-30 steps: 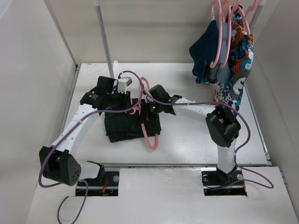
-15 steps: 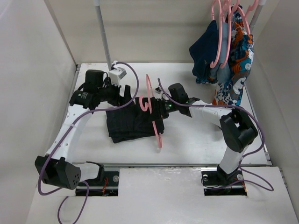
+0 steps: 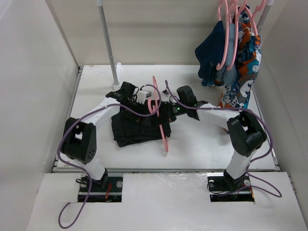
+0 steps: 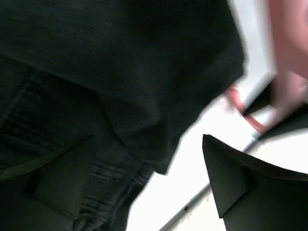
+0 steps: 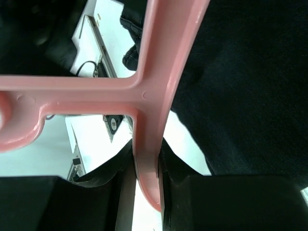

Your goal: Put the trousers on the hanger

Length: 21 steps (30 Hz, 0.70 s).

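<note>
The black trousers (image 3: 136,128) lie folded on the white table (image 3: 207,139), left of centre. The pink hanger (image 3: 161,121) stands on edge over their right side, hook toward the left. My right gripper (image 3: 167,111) is shut on the hanger's stem (image 5: 147,163), with the trousers (image 5: 250,82) beside it. My left gripper (image 3: 148,102) is open and empty, hovering over the trousers' far right edge next to the hanger. In the left wrist view the gripper (image 4: 149,187) spans the trousers' edge (image 4: 120,72) and bare table, and the hanger (image 4: 288,53) shows blurred at the upper right.
A navy garment (image 3: 211,55) and a patterned garment (image 3: 243,72) hang on pink hangers at the back right. A grey rack pole (image 3: 108,43) stands at the back left. White walls close in both sides of the table.
My left arm came down and its gripper now sits lower over the trousers beside the hanger. My right gripper moved the hanger a little to the right.
</note>
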Tool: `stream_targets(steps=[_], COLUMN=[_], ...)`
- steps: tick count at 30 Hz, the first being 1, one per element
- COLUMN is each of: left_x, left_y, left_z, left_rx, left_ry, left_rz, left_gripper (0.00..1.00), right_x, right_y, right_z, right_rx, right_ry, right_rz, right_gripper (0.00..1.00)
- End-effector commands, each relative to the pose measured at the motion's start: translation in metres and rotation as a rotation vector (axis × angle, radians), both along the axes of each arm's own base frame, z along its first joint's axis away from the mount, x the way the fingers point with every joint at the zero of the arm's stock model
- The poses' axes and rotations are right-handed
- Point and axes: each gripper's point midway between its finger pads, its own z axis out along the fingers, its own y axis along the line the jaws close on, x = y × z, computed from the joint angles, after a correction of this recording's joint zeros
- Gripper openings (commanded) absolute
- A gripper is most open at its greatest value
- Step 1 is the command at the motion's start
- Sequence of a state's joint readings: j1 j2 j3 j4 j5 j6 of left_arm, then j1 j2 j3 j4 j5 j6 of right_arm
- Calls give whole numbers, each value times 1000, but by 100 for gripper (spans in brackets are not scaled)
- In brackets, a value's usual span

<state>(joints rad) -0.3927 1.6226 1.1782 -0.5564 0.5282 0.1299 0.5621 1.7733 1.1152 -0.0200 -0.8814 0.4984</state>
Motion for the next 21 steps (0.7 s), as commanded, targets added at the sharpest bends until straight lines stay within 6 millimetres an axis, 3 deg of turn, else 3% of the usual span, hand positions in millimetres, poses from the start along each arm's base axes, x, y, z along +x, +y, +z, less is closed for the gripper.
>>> stream_targets(steps=[1,3,7,8,10,14,19,21], left_x=[20,18,18,15,18,13,3,0], left_y=[-2,-3,-10,-13,-15,-11,-3,-1], left_z=[-3,-18,-20,-21,-18,-2,42,69], left_rx=[8,29,-8,-27,-31,-49,-91,-123], left_ry=[-55,-27,-22,-3,-13,-26,-106,-171], left_rz=[55,59,41,29,28,8,-54,-69], left_gripper=[87,80,50,27,0,0,0,0], right_x=[9,12,19,18,20,29,51,51], right_y=[4,1,-4,-5,-9,-28,-77,-89], right_z=[36,36,41,38,35,30,23,16], right_rx=[98,97,104,100,94,80,42,33], right_ry=[-160,-160,-177,-169,-162,-135,-119,-91], right_rz=[35,25,6,6,-5,-69,-240,-274], right_gripper=[0,0,0,0,0,0,0,0])
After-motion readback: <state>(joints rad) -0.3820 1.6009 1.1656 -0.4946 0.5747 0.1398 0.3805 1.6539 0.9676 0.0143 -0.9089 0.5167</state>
